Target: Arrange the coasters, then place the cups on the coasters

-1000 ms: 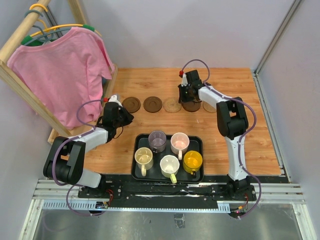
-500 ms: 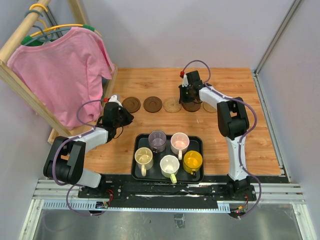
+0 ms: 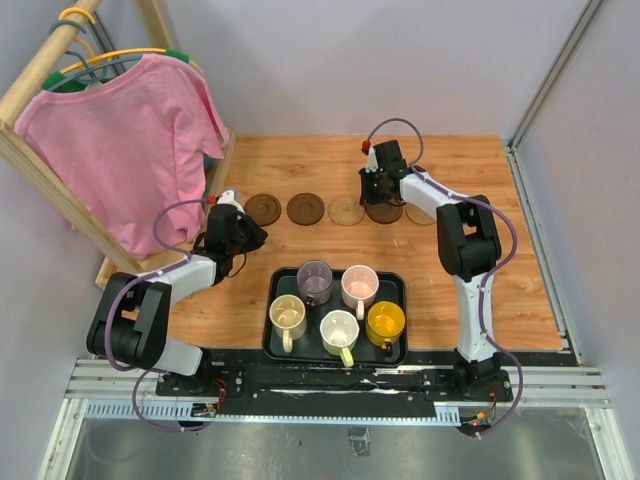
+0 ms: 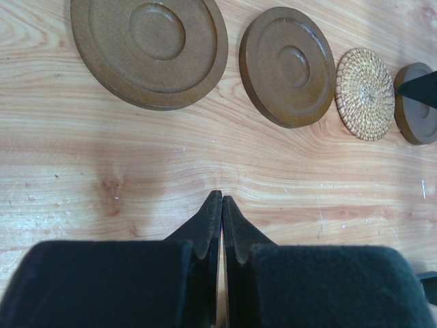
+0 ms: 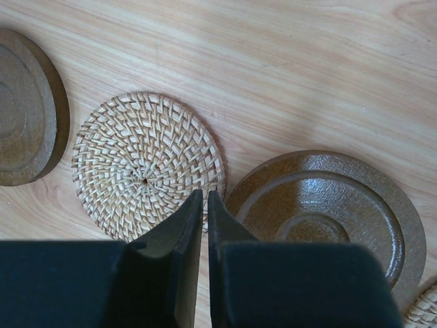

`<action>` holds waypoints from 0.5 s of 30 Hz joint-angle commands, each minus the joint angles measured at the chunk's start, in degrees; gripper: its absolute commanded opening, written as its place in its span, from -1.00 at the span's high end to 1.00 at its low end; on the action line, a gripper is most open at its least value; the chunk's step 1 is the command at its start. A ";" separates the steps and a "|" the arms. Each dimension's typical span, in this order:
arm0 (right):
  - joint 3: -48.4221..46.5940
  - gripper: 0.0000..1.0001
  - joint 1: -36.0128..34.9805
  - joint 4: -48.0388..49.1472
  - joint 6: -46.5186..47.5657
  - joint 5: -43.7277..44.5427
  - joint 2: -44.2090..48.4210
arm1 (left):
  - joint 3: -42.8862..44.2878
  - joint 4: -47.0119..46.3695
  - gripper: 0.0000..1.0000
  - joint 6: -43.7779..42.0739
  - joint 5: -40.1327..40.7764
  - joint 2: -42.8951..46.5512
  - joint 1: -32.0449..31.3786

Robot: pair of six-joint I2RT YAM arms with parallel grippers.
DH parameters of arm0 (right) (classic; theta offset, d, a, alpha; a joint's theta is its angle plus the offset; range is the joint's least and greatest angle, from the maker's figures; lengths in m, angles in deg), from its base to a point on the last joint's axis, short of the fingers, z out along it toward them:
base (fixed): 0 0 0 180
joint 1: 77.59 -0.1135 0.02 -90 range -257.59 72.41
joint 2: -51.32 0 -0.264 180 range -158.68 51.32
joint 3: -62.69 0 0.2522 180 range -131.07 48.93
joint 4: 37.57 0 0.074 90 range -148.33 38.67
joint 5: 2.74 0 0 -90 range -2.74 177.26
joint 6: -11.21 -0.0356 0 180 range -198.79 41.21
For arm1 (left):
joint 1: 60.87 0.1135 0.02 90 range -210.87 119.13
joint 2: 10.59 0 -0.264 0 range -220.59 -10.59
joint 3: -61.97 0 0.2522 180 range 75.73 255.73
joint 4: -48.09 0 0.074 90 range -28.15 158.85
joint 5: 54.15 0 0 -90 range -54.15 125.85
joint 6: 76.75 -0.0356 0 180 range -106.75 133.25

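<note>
Brown coasters (image 3: pixel 264 209) carry concentric rings; woven coasters (image 3: pixel 345 211) are tan basketwork. The tray (image 3: pixel 272 350) is black. The cups are cream (image 3: pixel 288 314), translucent purple-grey (image 3: pixel 315 280), pinkish (image 3: pixel 359 285), bright yellow (image 3: pixel 385 321), and white (image 3: pixel 339 328) with a yellow-green handle. The bench (image 3: pixel 500 260) is pale grained wood, the shirt (image 3: pixel 125 150) pink.

Looking down from high above the near edge on the whole surface (image 3: pixel 500 260), and from the right wrist close and steep on a woven coaster (image 4: pixel 366 94), and from the left at a slant across the row of coasters.

Left tool (image 4: pixel 221 219), jaws together, over wooden tabletop (image 4: pixel 136 157); beyond, a row: two brown coasters (image 4: pixel 149 48), a woven coaster (image 4: pixel 364 94), a third brown coaster (image 4: pixel 416 116).
</note>
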 commanded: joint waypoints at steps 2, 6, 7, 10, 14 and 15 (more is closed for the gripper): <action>-0.40 0.82 0.65 0.00 0.29 -1.94 2.67 | -0.39 -0.32 0.90 -1.24 0.94 0.35 -0.46; -0.45 0.82 0.46 0.14 0.00 -4.83 3.68 | -0.22 -0.26 0.90 -1.25 1.03 0.35 -0.46; -0.10 0.82 0.29 0.28 0.15 -5.35 4.12 | -0.24 -0.16 0.90 -1.25 1.05 0.41 -0.46; 1.34 0.82 -0.78 0.20 1.10 -5.74 5.26 | -0.28 -0.19 0.90 -1.17 1.26 0.79 -0.46; 2.07 0.81 -2.42 -0.56 2.62 -5.17 5.37 | -0.60 -0.45 0.90 -0.71 1.62 1.93 -0.46; 1.98 0.81 -2.63 -0.71 2.81 -5.15 5.18 | -0.69 -0.62 0.90 -0.48 1.62 2.13 -0.44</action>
